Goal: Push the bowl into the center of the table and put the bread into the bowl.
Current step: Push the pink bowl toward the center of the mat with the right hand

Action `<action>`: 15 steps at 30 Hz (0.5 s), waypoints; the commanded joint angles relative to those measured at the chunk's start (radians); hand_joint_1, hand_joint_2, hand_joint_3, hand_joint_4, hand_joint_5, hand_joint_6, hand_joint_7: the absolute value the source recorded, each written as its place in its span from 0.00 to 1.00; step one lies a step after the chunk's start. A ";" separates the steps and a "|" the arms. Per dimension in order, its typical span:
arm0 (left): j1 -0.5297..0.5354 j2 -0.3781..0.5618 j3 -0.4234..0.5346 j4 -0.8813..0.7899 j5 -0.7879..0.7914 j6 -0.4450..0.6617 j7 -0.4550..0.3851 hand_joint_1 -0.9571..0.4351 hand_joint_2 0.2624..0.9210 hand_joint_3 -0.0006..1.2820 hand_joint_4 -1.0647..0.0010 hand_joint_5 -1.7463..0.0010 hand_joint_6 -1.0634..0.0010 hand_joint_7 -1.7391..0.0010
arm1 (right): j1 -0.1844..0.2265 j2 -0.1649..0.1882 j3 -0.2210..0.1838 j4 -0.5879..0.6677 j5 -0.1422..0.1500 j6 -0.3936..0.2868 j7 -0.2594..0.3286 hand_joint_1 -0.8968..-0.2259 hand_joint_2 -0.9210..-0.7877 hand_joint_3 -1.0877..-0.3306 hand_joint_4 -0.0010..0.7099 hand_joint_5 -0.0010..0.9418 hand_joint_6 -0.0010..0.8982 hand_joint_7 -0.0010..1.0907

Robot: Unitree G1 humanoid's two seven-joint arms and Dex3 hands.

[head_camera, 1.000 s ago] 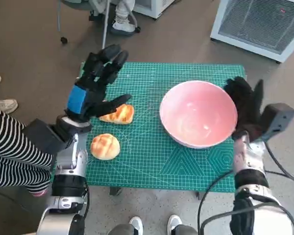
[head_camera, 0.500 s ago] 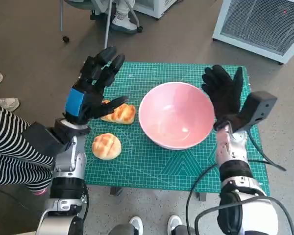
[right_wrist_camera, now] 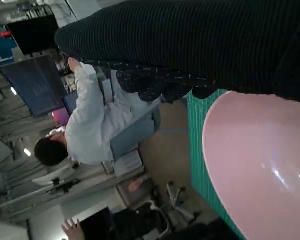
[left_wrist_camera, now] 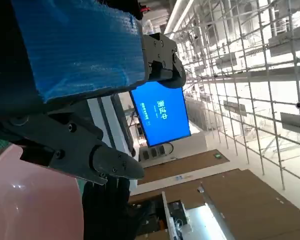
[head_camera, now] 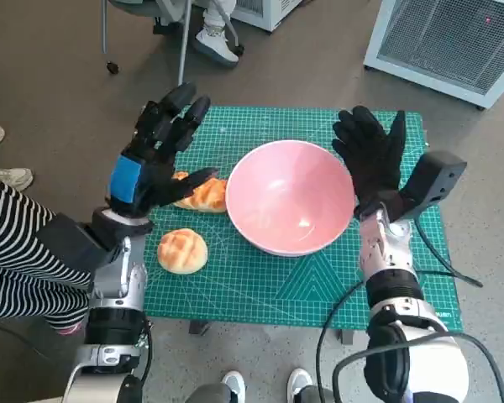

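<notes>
A large pink bowl (head_camera: 291,196) stands near the middle of the green cutting mat (head_camera: 260,273); it also shows in the left wrist view as a pink rim (left_wrist_camera: 35,200) and fills part of the right wrist view (right_wrist_camera: 260,165). My right hand (head_camera: 371,159), gloved and spread flat, presses against the bowl's right side. Two golden bread rolls lie left of the bowl: one (head_camera: 203,194) touching the bowl's left rim, another (head_camera: 182,250) nearer the front. My left hand (head_camera: 155,155) hovers above the farther roll, fingers spread, holding nothing.
A person's striped sleeve (head_camera: 17,252) is at the left edge, and shoes (head_camera: 7,178) stand on the floor. Feet (head_camera: 210,38) of a seated person are beyond the table. A white grilled appliance (head_camera: 454,38) stands at the back right. A person in white (right_wrist_camera: 95,125) appears in the right wrist view.
My right hand has pushed the bowl leftward across the mat, from the right side to near the middle, up against the farther roll. The left hand has hardly moved.
</notes>
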 commanded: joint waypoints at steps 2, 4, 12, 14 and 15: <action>0.017 -0.002 0.004 -0.012 0.000 -0.012 0.004 0.48 1.00 0.07 0.71 1.00 0.82 0.77 | 0.010 -0.025 0.022 0.002 -0.024 -0.018 -0.005 0.38 0.00 0.32 0.09 0.00 0.11 0.25; 0.019 -0.003 0.004 -0.012 0.000 -0.012 0.005 0.48 1.00 0.07 0.71 1.00 0.82 0.77 | 0.012 -0.033 0.029 -0.003 -0.031 -0.033 -0.007 0.37 0.00 0.32 0.09 0.00 0.11 0.25; 0.010 -0.013 -0.005 -0.011 0.008 -0.008 0.021 0.49 1.00 0.07 0.71 1.00 0.81 0.78 | 0.038 -0.075 0.101 -0.058 -0.098 -0.184 0.002 0.36 0.00 0.31 0.12 0.01 0.11 0.26; 0.004 -0.016 -0.009 -0.008 0.010 -0.008 0.025 0.49 1.00 0.07 0.71 1.00 0.81 0.78 | 0.049 -0.082 0.118 -0.080 -0.109 -0.231 0.015 0.34 0.00 0.32 0.12 0.01 0.11 0.26; 0.002 -0.018 -0.010 -0.008 0.012 -0.008 0.027 0.49 1.00 0.07 0.71 1.00 0.81 0.78 | 0.054 -0.084 0.125 -0.091 -0.113 -0.253 0.022 0.33 0.00 0.33 0.13 0.01 0.11 0.26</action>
